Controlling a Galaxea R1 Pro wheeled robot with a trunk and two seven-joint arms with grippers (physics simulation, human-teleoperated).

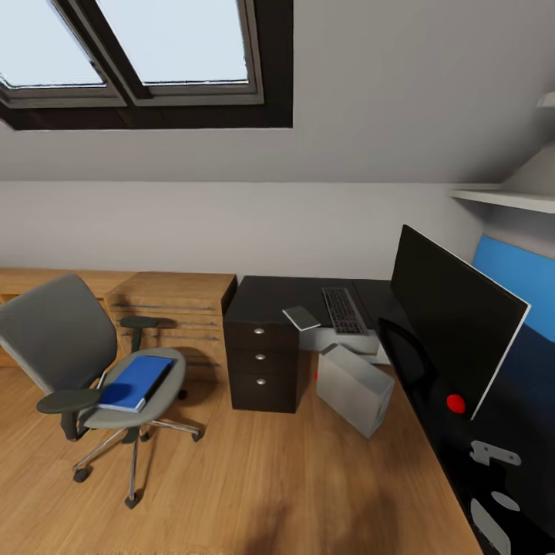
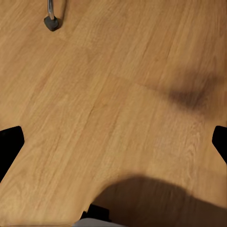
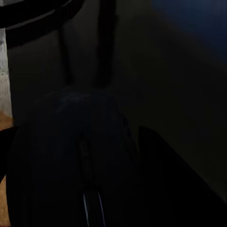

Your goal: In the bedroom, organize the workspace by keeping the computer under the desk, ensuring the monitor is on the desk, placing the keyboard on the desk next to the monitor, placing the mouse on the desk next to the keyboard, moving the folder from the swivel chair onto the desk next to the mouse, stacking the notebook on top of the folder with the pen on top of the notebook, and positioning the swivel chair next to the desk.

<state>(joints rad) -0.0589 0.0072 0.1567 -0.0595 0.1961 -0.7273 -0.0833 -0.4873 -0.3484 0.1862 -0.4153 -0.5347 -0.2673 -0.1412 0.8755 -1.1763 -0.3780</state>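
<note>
1. Head view: the swivel chair (image 1: 77, 362) stands on the wood floor (image 1: 270, 478), well apart from the desk (image 1: 285, 297). On its seat lies the folder (image 1: 137, 381), flat and bright blue. I judge it light and fairly stiff, but thin, so it is best pinched at an overhanging edge. The keyboard (image 1: 344, 310) lies on the desk top, with the notebook (image 1: 301, 317) just beside it, near the front edge. The monitor (image 1: 455, 320) stands on the right wing, tall and thin (likely to tip if nudged). The computer (image 1: 354, 388) sits tilted on the floor by the dark drawers; it looks heavy and is better pushed than lifted.

2. Left wrist view: the left gripper (image 2: 113, 146) hangs over bare floor, its dark fingertips wide apart at either edge, holding nothing. A chair caster (image 2: 51, 21) shows at one corner.

3. Right wrist view: very dark. A rounded shape close to the camera is probably the mouse (image 3: 75, 142), smooth and small, likely slippery; grip it across its sides. I cannot tell how the right jaws stand.
</note>
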